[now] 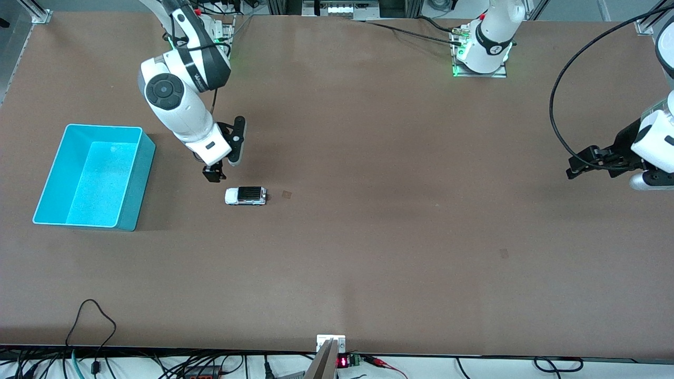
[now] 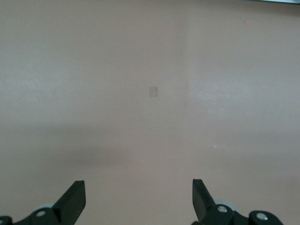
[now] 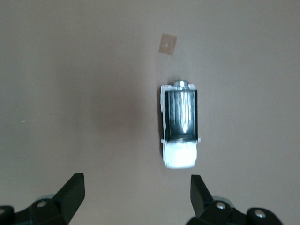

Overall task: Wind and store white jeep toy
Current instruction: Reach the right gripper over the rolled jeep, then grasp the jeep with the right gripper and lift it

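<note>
I see the white jeep toy (image 1: pixel 246 196) sitting on its wheels on the brown desk (image 1: pixel 368 237), lengthwise along the desk, its white hood toward the right arm's end. From my right wrist view the toy (image 3: pixel 180 129) shows a glossy black ribbed roof panel, a white hood and a small grey knob at its rear end. A small pale square patch (image 1: pixel 286 195) lies on the desk just beside the toy, toward the left arm's end.

The cyan bin (image 1: pixel 131 179) stands near the right arm's end of the desk, well apart from the toy. It is open at the top and I see nothing in it but its own floor.

The right end effector (image 1: pixel 213 173) hangs well above the desk just beside the toy, its fingers (image 3: pixel 72 192) spread wide with nothing between them. The left end effector (image 1: pixel 579 166) waits over the desk at the left arm's end, its fingers (image 2: pixel 75 199) likewise wide apart and holding nothing.

In the front view the left arm is cut off at the edge, and the right arm's fingers are in view. Both wrist views show only the fingertips.
</note>
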Robot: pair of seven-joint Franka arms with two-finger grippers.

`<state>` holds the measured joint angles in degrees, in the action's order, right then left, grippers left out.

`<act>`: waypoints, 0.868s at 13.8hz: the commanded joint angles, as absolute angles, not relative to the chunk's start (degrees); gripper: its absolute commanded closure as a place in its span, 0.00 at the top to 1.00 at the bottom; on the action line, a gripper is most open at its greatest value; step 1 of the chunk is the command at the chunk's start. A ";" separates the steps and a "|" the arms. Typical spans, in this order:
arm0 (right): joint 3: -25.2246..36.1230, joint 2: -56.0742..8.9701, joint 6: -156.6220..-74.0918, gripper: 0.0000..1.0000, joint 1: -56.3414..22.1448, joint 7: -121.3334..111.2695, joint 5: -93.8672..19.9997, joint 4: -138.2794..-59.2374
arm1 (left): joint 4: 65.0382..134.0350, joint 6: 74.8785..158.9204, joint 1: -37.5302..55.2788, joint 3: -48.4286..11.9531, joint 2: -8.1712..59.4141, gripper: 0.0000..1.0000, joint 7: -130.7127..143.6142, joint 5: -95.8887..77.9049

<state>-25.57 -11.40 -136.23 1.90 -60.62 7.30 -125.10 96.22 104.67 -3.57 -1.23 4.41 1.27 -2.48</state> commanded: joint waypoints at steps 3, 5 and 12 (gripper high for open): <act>-25.93 -18.36 -142.20 1.00 1.32 -63.46 10.28 -122.96 | 102.65 104.24 -3.69 -1.41 -1.93 1.00 1.14 -3.08; -25.93 -20.82 -143.78 1.00 1.06 -63.46 11.77 -121.74 | 102.66 104.24 -3.78 -1.84 -2.28 1.00 1.14 -3.08; -25.66 -25.66 -146.86 1.00 0.97 -63.37 14.76 -119.71 | 96.59 96.50 -4.75 -1.66 -0.97 1.00 1.22 -3.87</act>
<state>-25.73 -23.79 -145.62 1.13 -62.95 13.60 -120.81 97.75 98.13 -4.36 -1.21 -1.28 1.27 -2.50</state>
